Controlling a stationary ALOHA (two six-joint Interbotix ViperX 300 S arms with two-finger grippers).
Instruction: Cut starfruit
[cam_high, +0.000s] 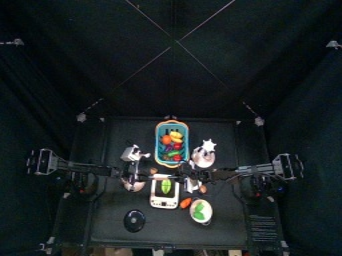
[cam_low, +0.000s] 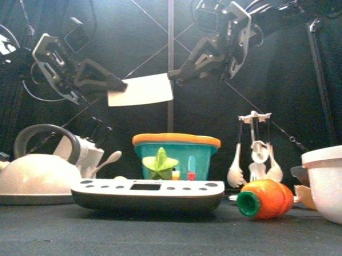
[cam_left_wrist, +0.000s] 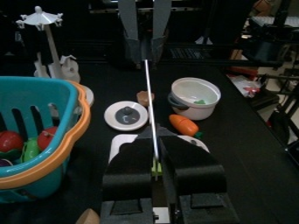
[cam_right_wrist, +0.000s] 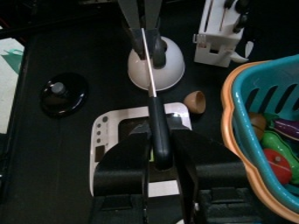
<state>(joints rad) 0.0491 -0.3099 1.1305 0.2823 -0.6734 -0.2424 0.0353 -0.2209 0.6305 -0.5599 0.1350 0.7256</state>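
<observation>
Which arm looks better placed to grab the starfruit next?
Left, marginally: the left gripper and right gripper both clamp the raised cleaver, but the starfruit below lies slightly toward the left arm's side.

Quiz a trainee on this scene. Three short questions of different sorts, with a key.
1. True or false: the cleaver is held up in the air.
2. What does the teal basket hold? A) toy fruits B) spoons C) nothing
3. Fill in: in the front view, the white kettle stands to the ___ of the basket.
Key: 1 true; 2 A; 3 left.
</observation>
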